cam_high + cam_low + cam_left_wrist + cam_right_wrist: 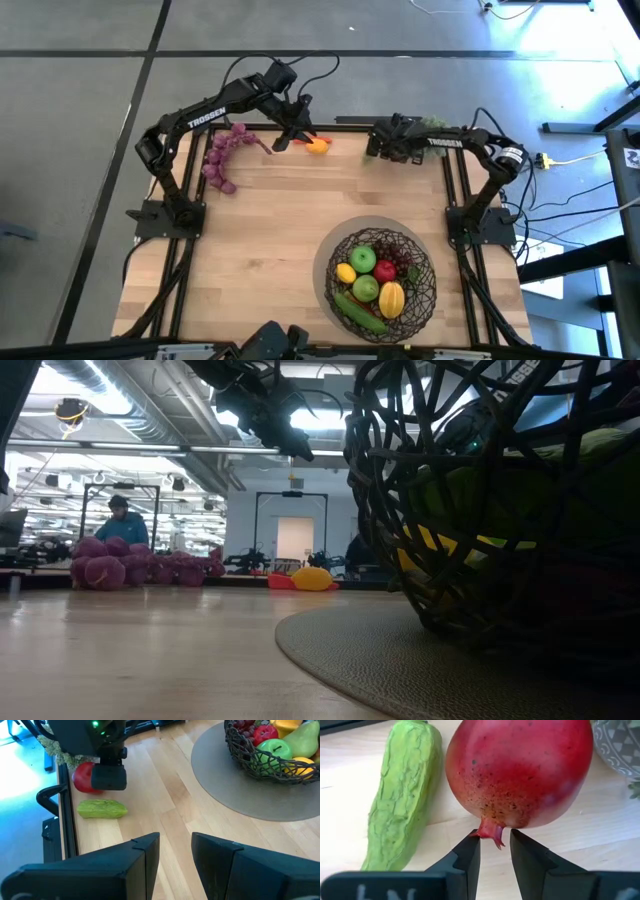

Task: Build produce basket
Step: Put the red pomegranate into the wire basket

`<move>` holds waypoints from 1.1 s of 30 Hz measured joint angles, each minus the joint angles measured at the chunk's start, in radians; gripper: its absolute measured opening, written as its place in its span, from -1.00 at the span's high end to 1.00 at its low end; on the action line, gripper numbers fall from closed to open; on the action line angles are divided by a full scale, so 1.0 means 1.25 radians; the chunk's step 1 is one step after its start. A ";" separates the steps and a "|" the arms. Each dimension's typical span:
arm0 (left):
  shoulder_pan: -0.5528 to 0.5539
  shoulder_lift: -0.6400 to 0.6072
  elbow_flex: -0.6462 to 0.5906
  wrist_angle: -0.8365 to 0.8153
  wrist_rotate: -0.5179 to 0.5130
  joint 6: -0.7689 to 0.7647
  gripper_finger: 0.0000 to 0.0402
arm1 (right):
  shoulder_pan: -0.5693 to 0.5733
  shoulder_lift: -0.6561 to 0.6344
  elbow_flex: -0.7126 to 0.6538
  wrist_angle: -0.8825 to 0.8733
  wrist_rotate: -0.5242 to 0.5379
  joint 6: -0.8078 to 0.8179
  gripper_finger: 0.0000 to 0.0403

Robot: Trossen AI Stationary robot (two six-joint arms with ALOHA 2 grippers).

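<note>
Pomegranate (519, 772), hidden overhead, fills right wrist view before released right end effector (495, 851); left likewise released.

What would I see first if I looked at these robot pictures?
First you would spot the basket near the table's front edge on the right arm's side, full of colourful produce. At the far edge, the right gripper points at a big red pomegranate lying beside a bumpy green gourd. Purple onions lie near the left arm.
</note>
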 joint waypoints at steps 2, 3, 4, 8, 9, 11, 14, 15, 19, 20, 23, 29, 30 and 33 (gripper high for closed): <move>0.000 0.000 0.000 0.000 0.000 0.000 0.49 | -0.006 0.000 0.000 -0.001 -0.012 0.000 0.50; 0.000 0.000 0.000 0.000 0.000 0.000 0.49 | -0.008 0.000 0.000 -0.001 -0.020 0.000 0.50; 0.000 0.000 0.000 0.000 0.000 0.000 0.49 | -0.008 0.000 0.000 -0.002 -0.021 0.000 0.50; 0.000 0.000 0.000 0.000 0.000 0.000 0.49 | -0.008 0.000 0.000 -0.004 -0.020 0.000 0.50; 0.000 0.000 0.000 0.000 0.000 0.000 0.49 | -0.008 0.000 0.000 -0.004 -0.020 0.000 0.50; 0.000 0.000 0.000 0.000 0.000 -0.001 0.49 | -0.008 0.000 0.000 -0.005 -0.021 0.000 0.50; 0.000 0.000 0.000 0.000 0.000 -0.001 0.49 | -0.008 0.000 0.000 -0.005 -0.021 0.004 0.50; 0.000 0.000 0.000 0.000 0.000 -0.001 0.49 | -0.008 0.000 0.000 -0.005 -0.021 0.004 0.50; 0.000 0.000 0.000 0.000 0.000 -0.001 0.49 | -0.010 0.000 0.000 -0.004 -0.032 0.009 0.50; 0.000 0.000 0.000 0.000 0.000 -0.001 0.49 | -0.011 0.000 0.000 -0.004 -0.039 0.012 0.50; 0.000 0.000 0.000 0.000 0.000 -0.001 0.49 | -0.013 0.000 0.000 -0.005 -0.051 0.018 0.50; 0.000 0.000 0.000 0.000 0.000 -0.001 0.49 | -0.012 0.000 0.000 -0.013 -0.140 -0.054 0.50; 0.000 0.000 0.000 0.000 0.000 -0.001 0.49 | -0.010 0.000 0.000 -0.017 -0.141 -0.055 0.50; 0.000 0.000 0.000 0.000 0.000 -0.001 0.49 | 0.004 -0.002 0.000 -0.018 -0.127 -0.038 0.50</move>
